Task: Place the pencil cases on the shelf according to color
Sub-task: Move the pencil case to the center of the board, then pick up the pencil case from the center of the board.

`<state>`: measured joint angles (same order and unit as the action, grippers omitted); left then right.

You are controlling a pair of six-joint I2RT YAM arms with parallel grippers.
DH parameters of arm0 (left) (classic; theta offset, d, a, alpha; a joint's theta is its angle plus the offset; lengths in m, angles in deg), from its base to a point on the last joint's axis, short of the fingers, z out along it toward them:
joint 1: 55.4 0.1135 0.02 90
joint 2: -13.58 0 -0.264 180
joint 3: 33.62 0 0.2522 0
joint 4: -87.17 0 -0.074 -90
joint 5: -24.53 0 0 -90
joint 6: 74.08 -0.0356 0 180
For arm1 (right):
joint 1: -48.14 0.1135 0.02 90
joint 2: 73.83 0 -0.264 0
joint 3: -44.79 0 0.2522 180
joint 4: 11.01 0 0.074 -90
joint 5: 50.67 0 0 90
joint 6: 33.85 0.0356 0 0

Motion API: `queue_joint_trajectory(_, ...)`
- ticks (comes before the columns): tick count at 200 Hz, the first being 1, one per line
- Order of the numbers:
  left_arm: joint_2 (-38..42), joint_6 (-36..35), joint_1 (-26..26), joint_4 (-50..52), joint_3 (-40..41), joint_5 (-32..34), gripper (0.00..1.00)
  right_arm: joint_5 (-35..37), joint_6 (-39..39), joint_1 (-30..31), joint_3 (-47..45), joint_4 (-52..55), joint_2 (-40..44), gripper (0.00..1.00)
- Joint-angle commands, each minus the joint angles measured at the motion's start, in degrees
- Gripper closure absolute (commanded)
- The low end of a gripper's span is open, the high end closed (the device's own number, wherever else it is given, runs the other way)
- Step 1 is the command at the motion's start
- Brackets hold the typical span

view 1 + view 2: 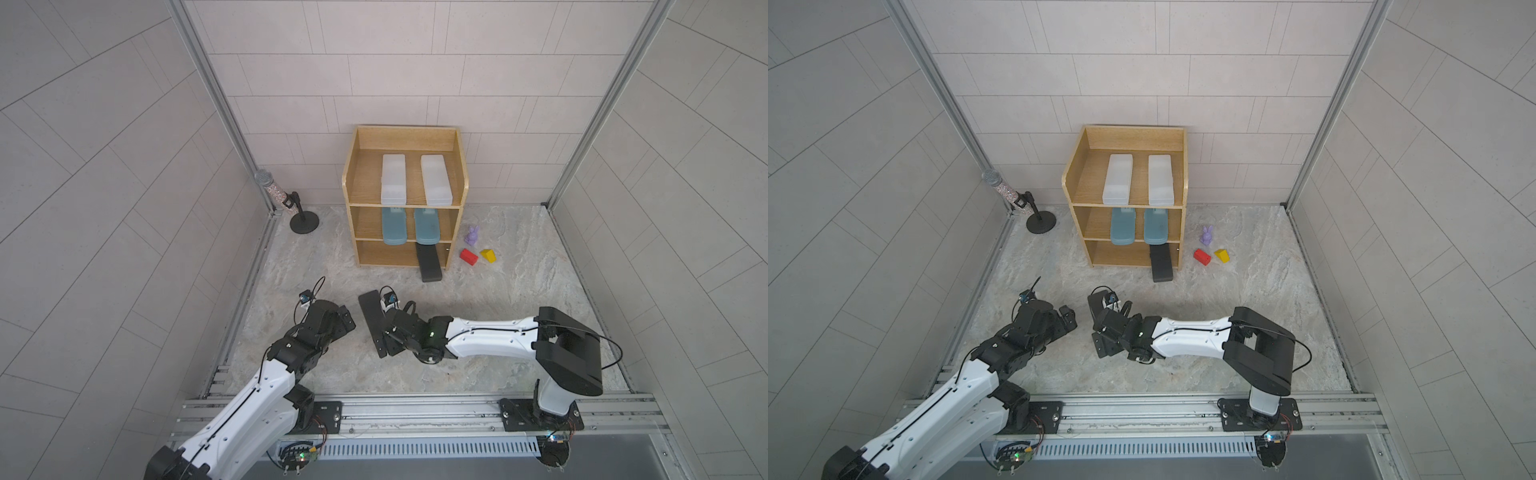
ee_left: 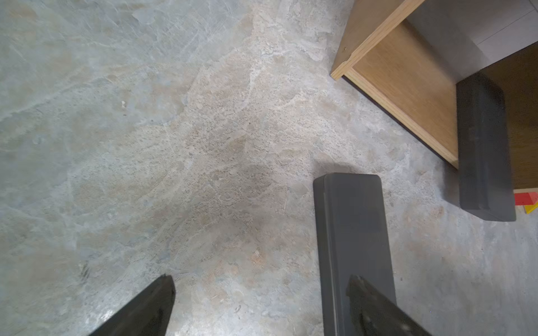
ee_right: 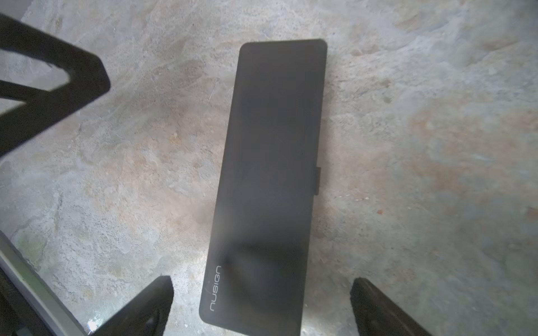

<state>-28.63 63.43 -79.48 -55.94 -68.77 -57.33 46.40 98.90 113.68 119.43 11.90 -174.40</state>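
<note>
The loose black case (image 3: pixel 270 174) lies flat on the stone-patterned tabletop (image 1: pixel 519 299), in the open middle ground between the shelf's front and the front edge where the arms are mounted, slightly askew to that edge. The right gripper (image 3: pixel 262 283) hangs above one end of it with jaws spread wide, one finger to each side and bare surface visible between each finger and the case; nothing is pinched. The left gripper (image 2: pixel 261 282) sits just beside the same case, also spread and empty; whether its nearer finger touches the case cannot be told. The shelf (image 1: pixel 348 178) stands at the middle of the tabletop's back edge. On its top level the two white cases (image 1: pixel 393 178) lie side by side. On the middle level the two teal cases (image 1: pixel 394 228) lie side by side, their ends projecting past the front edge. At the right side of the bottom level a second black case (image 1: pixel 429 264) rests partly inside, its outer end out on the tabletop. Judgement: five of six cases are sorted by colour. The loose black case is yet to be gripped and set on the bottom level's free left side, and the second black case may want pushing further in. A red block (image 1: pixel 468 257) and a yellow block (image 1: pixel 488 255) lie near the shelf's right side, apart from all cases.
</note>
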Motion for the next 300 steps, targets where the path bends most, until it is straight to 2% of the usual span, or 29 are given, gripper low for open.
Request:
queue_joint_trajectory(1,1.4,-1.1,0.9,1.9,1.3,-0.3,0.0,0.7,1.0,0.4,1.6,2.0,-2.3,0.0)
queue_joint_trajectory(74,4.8,-1.7,3.0,3.6,2.4,-0.9,0.0,3.7,0.0,2.8,5.5,5.2,-9.3,0.0)
queue_joint_trajectory(122,5.5,-2.0,3.1,3.2,2.8,-1.4,0.0,5.0,1.5,3.4,2.8,3.5,-10.7,0.0)
queue_joint_trajectory(166,5.9,-2.0,3.1,2.1,3.2,-1.4,0.0,6.8,2.1,3.4,-0.2,1.6,-9.8,0.13)
queue_joint_trajectory(190,6.7,-1.7,3.1,1.7,3.4,-1.6,0.0,7.5,2.3,3.4,-1.5,0.8,-8.7,0.24)
queue_joint_trajectory(231,6.6,-1.4,3.2,1.1,3.3,-2.1,0.0,9.7,2.9,3.3,-6.0,-3.4,-2.6,0.4)
queue_joint_trajectory(273,6.3,-1.3,3.2,0.4,3.2,-2.3,0.0,13.4,4.3,2.6,-9.1,-6.2,4.3,0.47)
queue_joint_trajectory(300,6.2,-1.2,3.1,-0.1,3.1,-2.4,0.0,13.3,4.5,0.3,-10.5,-12.1,5.8,0.5)
